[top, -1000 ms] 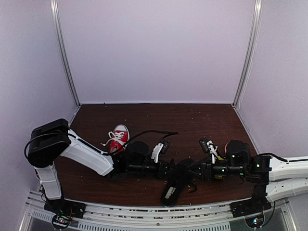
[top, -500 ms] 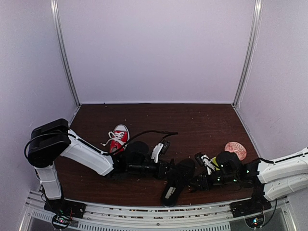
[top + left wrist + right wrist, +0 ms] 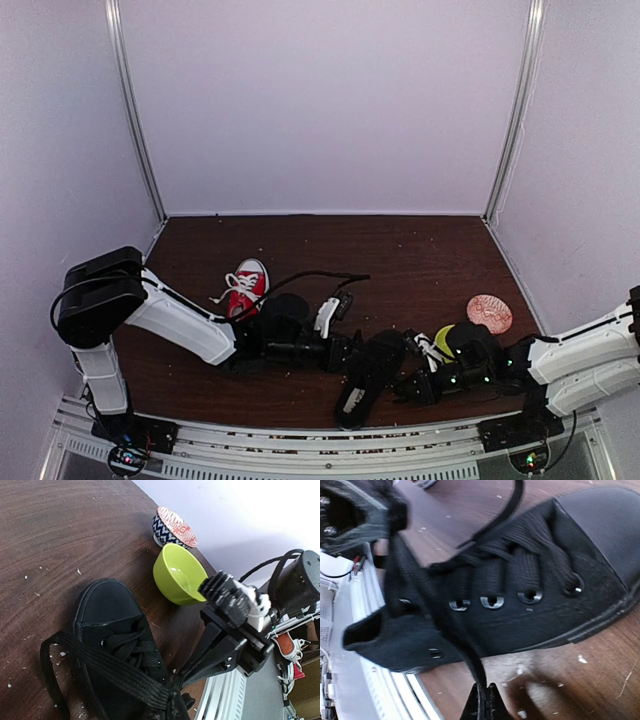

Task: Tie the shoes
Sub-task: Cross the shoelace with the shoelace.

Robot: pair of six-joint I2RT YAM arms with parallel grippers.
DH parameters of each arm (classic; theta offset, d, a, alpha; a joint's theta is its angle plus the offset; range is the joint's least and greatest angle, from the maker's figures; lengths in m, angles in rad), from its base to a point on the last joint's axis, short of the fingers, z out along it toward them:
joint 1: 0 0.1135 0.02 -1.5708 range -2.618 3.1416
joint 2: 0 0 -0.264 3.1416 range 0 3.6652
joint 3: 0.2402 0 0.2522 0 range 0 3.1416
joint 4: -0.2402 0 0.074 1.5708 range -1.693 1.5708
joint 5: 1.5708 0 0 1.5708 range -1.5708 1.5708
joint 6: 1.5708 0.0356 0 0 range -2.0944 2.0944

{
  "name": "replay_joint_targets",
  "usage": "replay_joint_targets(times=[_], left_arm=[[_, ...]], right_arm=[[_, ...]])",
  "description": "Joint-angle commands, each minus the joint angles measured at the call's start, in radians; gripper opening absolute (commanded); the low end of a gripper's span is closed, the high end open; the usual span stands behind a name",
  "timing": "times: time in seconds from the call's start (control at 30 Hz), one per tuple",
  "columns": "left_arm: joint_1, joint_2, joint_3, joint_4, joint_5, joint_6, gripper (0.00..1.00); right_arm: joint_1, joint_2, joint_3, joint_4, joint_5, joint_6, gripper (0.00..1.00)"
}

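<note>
The dark wooden table (image 3: 400,250) carries everything. The left arm (image 3: 180,325) lies low across its near left part, and the right arm (image 3: 580,350) reaches in low from the right. They meet over the black shoe (image 3: 368,375), which rests on its sole near the front edge, toe pointing away from the arms. The red sneaker (image 3: 246,284) stands well apart, farther back on the left, behind the left arm. A green bowl (image 3: 180,577) sits just right of the black shoe's toe, with a patterned bowl (image 3: 172,527) close behind it. The left pincer (image 3: 340,352) is closed, pinching a flat lace (image 3: 115,672) drawn across the shoe's throat. The right pincer (image 3: 482,705) is shut tight on a lace strand (image 3: 465,650) running down from the eyelets.
</note>
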Motion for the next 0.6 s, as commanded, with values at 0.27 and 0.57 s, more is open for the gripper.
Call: replay_joint_targets(times=[0.27, 0.57], left_arm=[[0.003, -0.039, 0.01, 0.016, -0.007, 0.021, 0.0], [0.007, -0.074, -0.054, 0.047, -0.028, 0.023, 0.0]], right_arm=[[0.169, -0.248, 0.145, -0.056, 0.101, 0.11, 0.0], [0.343, -0.098, 0.317, -0.066, 0.273, 0.067, 0.19]])
